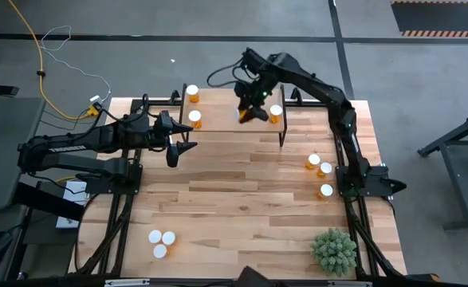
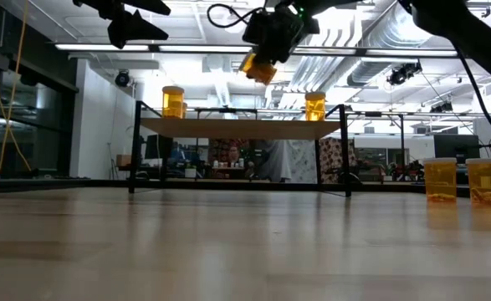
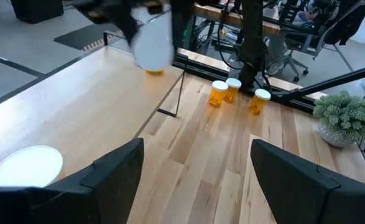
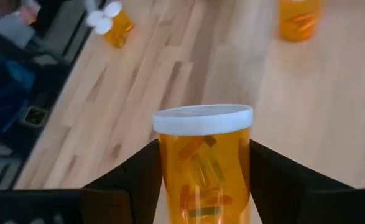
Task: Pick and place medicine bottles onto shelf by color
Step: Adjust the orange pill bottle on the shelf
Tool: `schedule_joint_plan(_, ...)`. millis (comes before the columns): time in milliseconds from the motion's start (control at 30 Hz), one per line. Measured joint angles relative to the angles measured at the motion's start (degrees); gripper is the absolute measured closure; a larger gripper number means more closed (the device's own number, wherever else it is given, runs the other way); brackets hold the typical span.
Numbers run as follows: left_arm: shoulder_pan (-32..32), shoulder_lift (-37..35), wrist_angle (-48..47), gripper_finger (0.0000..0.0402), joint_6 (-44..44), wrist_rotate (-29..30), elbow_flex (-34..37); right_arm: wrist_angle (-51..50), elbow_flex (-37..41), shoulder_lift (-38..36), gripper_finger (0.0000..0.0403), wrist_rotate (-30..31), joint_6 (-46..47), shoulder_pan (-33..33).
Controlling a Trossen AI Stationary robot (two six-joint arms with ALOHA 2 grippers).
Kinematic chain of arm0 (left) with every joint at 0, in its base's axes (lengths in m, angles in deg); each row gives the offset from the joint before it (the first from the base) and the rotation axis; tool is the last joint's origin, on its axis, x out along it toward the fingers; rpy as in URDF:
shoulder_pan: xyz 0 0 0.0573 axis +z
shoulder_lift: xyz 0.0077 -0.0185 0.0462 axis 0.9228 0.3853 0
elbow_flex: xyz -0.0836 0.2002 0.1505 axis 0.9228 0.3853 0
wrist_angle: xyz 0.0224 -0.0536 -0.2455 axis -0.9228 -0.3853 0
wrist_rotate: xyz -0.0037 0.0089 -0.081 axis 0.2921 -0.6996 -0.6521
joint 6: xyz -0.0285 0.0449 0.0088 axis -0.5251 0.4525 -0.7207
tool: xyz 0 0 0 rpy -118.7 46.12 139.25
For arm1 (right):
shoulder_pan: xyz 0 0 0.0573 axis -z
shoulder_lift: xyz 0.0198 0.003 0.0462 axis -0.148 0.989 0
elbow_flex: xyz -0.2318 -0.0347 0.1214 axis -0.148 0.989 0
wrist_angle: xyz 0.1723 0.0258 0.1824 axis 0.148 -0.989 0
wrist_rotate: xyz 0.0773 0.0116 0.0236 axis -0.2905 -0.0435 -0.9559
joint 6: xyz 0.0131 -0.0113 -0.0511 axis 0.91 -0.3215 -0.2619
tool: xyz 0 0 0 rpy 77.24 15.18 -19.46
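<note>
The shelf (image 1: 218, 119) stands at the table's far middle on thin black legs. Three medicine bottles, amber with white caps, stand on it: two at its left end (image 1: 192, 93) (image 1: 194, 119) and one at its right end (image 1: 276, 113). My right gripper (image 1: 253, 112) hovers above the shelf's right half, shut on another medicine bottle (image 4: 204, 162) (image 2: 258, 68). My left gripper (image 1: 178, 147) waits open beside the shelf's left near corner, its fingers (image 3: 107, 174) with nothing between them. My right gripper pinches the bottle's amber wall (image 4: 170, 174) below the white cap (image 4: 203, 118) between its two fingers (image 4: 135, 180), one on each side. The fingers slant downward. The bottle is lifted clear above the shelf board (image 2: 241, 127) and hangs tilted under the gripper.
Three bottles (image 1: 312, 162) (image 1: 324, 169) (image 1: 326, 190) stand on the table near its right edge. Three more (image 1: 155, 236) (image 1: 168, 237) (image 1: 160, 250) cluster near the front left. A spiky green plant (image 1: 334, 250) sits at the front right.
</note>
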Motion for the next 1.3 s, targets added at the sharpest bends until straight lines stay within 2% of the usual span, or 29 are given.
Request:
schedule_joint_plan(200, 0.0, 0.0, 0.0, 0.0115, -0.15, -0.02, 0.0, -0.51, 6.33, -2.82, 0.0203, 0.15, -1.92, -2.38)
schedule_joint_plan(300, 0.0, 0.0, 0.0, 0.0115, -0.17, -0.02, 0.0, -0.14, 11.85, -6.35, 0.0203, 0.87, -1.9, -2.8)
schedule_joint_plan(400, 0.0, 0.0, 0.0, 0.0115, -0.17, -0.02, 0.0, 2.99, 20.27, -12.81, 0.0203, 3.16, 0.19, -2.55)
schedule_joint_plan(500, 0.0, 0.0, 0.0, 0.0115, -0.17, 0.0, 0.0, 11.01, 32.19, -22.65, 0.0203, 5.62, 3.67, -2.47)
schedule_joint_plan(633, 0.0, 0.0, 0.07, 0.0115, -0.17, 0.0, 0.0, 28.82, 50.69, -38.71, 0.0203, 13.23, 12.09, -3.23)
schedule_joint_plan(767, 0.01, 0.0, 0.07, 0.0115, -0.17, 0.0, 0.0, 59.03, 70.33, -52.57, 0.0203, 22.07, 22.49, -7.25)
schedule_joint_plan(867, 0.0, 0.0, 0.07, 0.0115, -0.74, 0.0, 0.0, 83.83, 83.57, -57.87, 0.0203, 31.55, 29.55, -11.01)
schedule_joint_plan(1000, 0.0, 0.0, 0.06, 0.0115, -1.11, -0.02, 0.0, 113.79, 97.98, -57.4, 0.0203, 44.25, 36.42, -15.61)
schedule_joint_plan(1100, 0.0, 0.0, 0.08, 0.0115, -1.11, -0.01, 0.02, 129.84, 104.18, -53.24, 0.0203, 51.02, 39.73, -18.72)
schedule_joint_plan(1200, 0.02, 0.0, 0.22, 0.0115, -1.09, 0.0, 0.02, 137.71, 105.73, -48.11, 0.0203, 55.21, 41.2, -21.16)
schedule_joint_plan(1300, 0.0, 0.0, 0.39, 0.0115, -1.08, 0.0, 0.02, 139.15, 102.92, -43.06, 0.0203, 58.09, 40.36, -23.11)
